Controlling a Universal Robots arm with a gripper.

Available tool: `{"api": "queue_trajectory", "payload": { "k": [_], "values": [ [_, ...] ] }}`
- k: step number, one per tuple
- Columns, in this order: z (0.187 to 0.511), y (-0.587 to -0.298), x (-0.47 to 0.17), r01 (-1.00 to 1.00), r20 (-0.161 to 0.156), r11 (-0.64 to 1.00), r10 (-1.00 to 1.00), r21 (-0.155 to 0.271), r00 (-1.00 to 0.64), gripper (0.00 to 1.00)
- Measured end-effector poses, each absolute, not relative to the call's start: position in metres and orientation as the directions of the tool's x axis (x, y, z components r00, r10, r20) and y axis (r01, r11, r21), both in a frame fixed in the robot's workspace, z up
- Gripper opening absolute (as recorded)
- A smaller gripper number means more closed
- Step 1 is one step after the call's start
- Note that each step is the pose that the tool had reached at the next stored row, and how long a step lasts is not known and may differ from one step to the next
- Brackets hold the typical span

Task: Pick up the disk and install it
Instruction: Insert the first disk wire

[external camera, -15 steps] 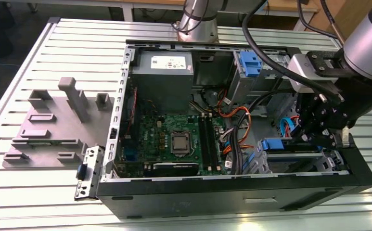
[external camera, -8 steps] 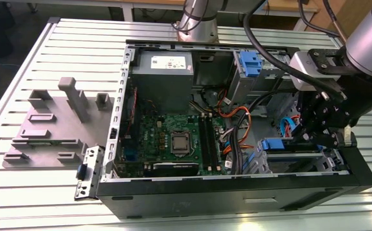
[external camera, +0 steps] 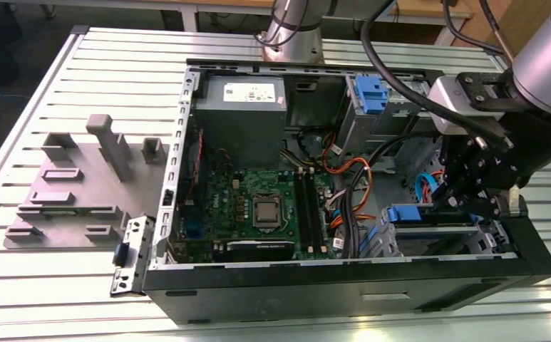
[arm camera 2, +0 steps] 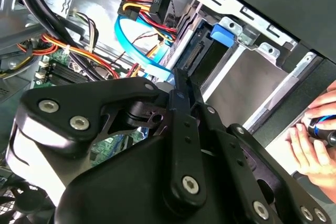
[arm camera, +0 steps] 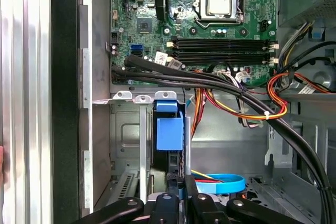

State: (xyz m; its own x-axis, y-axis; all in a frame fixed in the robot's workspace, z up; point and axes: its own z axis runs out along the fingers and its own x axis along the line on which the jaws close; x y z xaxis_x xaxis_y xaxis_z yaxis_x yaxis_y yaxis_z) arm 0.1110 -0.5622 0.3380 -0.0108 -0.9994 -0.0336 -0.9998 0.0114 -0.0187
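Matt black metal claw [arm camera 2: 181, 85], glossy blue plastic rail on the disk [arm camera: 169, 132], ribbed silvery metal tabletop [external camera: 113, 71], bare grey steel computer case [external camera: 187, 128]

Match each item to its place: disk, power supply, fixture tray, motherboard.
1. silver-grey metal disk with blue plastic rails
2. large grey power-supply box with white sticker
3. grey moulded fixture tray
4. green motherboard

A. on the slatted metal table, outside the black computer case
B. in the metal drive bay
C. case corner nearest the arm's base
D. flat on the case floor, mid-case

Pairs: 1-B, 2-C, 3-A, 4-D
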Motion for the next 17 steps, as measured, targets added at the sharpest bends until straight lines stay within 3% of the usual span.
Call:
{"api": "queue_trajectory", "payload": {
  "k": [17],
  "values": [
    [0.3333, -0.5633, 0.1110, -1.000, -0.036, 0.011, -0.999, -0.019, -0.011, 0.16]
  ]
}}
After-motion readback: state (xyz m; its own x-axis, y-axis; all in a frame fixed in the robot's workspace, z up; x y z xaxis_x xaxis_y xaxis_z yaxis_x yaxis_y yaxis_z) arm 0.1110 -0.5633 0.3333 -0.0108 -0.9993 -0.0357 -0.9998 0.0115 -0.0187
